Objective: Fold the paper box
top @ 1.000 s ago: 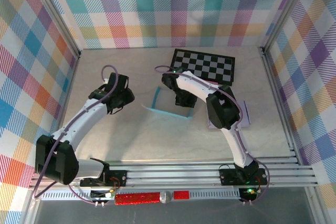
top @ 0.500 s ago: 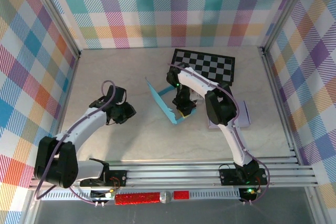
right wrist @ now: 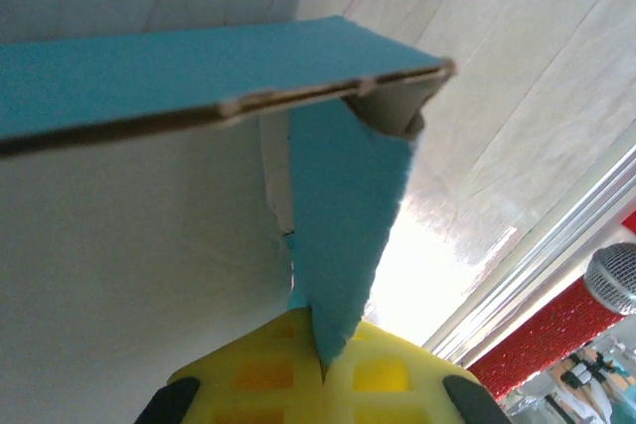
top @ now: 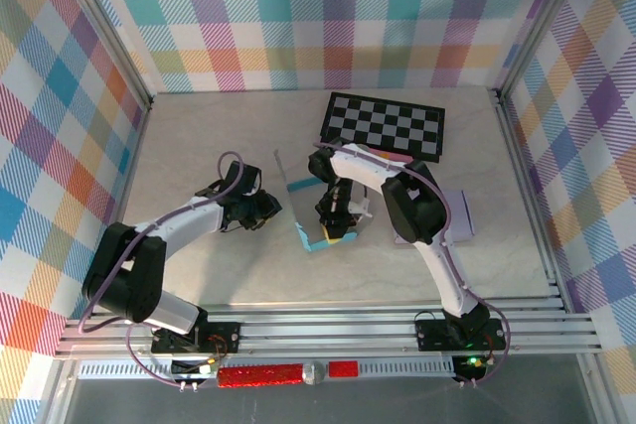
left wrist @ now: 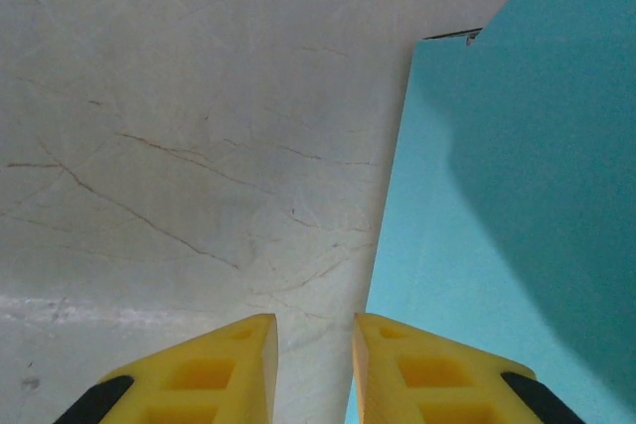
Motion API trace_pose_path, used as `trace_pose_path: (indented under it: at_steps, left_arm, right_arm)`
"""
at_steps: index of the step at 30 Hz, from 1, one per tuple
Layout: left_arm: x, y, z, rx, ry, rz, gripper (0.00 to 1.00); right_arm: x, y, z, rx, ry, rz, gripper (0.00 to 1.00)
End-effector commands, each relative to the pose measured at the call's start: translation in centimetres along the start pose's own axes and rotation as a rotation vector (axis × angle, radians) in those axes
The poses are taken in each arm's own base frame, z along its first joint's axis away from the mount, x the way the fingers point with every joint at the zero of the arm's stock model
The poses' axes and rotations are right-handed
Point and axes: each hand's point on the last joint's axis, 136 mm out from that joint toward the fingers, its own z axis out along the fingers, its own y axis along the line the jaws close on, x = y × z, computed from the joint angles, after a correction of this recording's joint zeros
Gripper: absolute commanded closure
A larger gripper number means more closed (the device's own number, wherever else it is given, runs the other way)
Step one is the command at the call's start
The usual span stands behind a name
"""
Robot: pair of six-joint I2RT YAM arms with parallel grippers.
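The box (top: 316,233) stands mid-table, just in front of the checkerboard (top: 386,126), one teal panel upright and a flap pinched between the shut fingers of the right gripper (top: 336,215). Over the last second that gripper has swung the box nearer and more upright. The left gripper (top: 266,210) has come across to it, jaws narrowed but apart and holding nothing. In its wrist view the panel's edge (left wrist: 497,196) lies just beside one finger (left wrist: 437,374). The box looks presented for a second grip; the folding is likely still early.

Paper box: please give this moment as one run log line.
paper box: partly folded, one panel raised | right fingers: shut on its flap | left fingers: slightly apart, empty, beside its blue panel
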Motion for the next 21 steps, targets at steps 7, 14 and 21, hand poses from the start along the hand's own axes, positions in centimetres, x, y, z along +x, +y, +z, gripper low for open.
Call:
trace_pose_path:
  at_steps: [7, 14, 21]
  left_arm:
    - [-1.3, -0.8, 0.1, 0.020, -0.016, -0.004, 0.75]
    - [-2.3, -1.7, -0.2, 0.030, -0.027, 0.013, 0.75]
    - [-3.4, -3.6, -0.9, 0.088, -0.049, 0.030, 0.74]
  right_arm:
    - [2.3, -0.5, -3.4, -0.172, 0.095, -0.119, 0.40]
    - [0.8, -1.1, -9.7, -0.368, -0.008, -0.273, 0.31]
    - [4.6, 4.0, -18.9, -0.769, -0.318, -1.107, 0.45]
